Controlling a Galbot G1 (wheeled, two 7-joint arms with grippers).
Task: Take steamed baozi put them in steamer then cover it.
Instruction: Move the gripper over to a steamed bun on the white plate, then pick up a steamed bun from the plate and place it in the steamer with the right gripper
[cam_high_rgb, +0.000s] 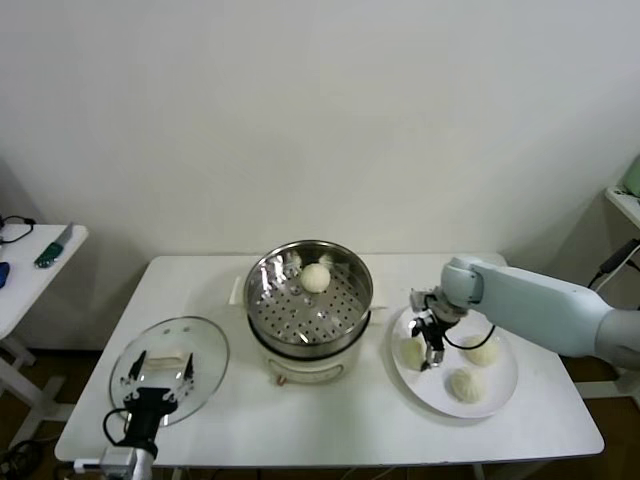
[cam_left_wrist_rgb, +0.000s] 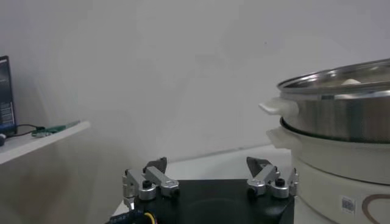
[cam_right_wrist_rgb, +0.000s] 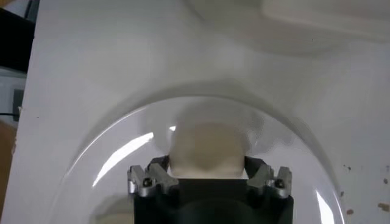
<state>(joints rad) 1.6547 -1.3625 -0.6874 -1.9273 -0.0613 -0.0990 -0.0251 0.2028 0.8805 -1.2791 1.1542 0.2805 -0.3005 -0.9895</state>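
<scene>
White table (cam_high_rgb: 330, 420): we find the right hand (cam_high_rgb: 431, 345) over the plate (cam_high_rgb: 500, 395), fingers straddling a bun (cam_right_wrist_rgb: 207, 149), grip unconfirmed, one bun in the steamer (cam_high_rgb: 310, 300); left hand (cam_high_rgb: 160, 385) parked apart over the lid (cam_high_rgb: 200, 345).

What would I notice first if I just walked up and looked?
The shiny steamer mid-table, with one baozi already inside. Then the right gripper around a bun on the white plate to its right, and the glass lid lying left under the open left gripper.
</scene>
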